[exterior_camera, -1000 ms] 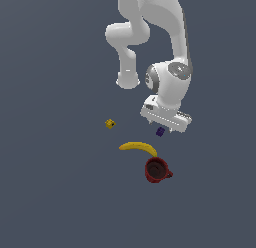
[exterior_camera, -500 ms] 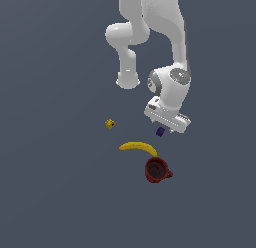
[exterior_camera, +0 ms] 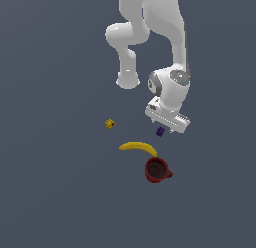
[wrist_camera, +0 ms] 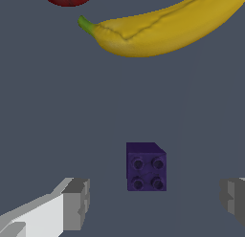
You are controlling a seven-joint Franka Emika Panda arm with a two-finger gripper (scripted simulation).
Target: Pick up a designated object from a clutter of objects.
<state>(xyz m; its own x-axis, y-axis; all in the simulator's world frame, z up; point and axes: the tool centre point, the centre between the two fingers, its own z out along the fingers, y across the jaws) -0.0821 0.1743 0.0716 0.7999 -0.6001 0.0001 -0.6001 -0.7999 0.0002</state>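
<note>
- We see the white Panda arm [exterior_camera: 170, 52] reaching down over a flat dark grey floor [exterior_camera: 55, 192], its gripper [wrist_camera: 155, 202] low above the clutter.
- In the wrist view, the gripper's two grey fingertips [wrist_camera: 76, 202] stand wide apart, clearly parted and holding nothing.
- The purple block [wrist_camera: 146, 166], a tiny dark cube with four round studs on one face, sits on the floor between those fingertips, touching neither of them and lying nearer the middle of the gap.
- In the exterior view we find the same purple block [exterior_camera: 160, 131] just below the edge of the arm's hand, in full view with a small gap between them.
- The yellow banana [exterior_camera: 138, 148] lies near the block, towards the bottom of the exterior view, curved and flat on the floor; in the wrist view its green-tipped stem end shows plainly.
- Beside the banana's far tip stands the dark red mug [exterior_camera: 157, 170], upright with its mouth open to us and its handle on the exterior view's right.
- The small yellow cube [exterior_camera: 110, 124] rests alone, well apart from the block, on the exterior view's left.
</note>
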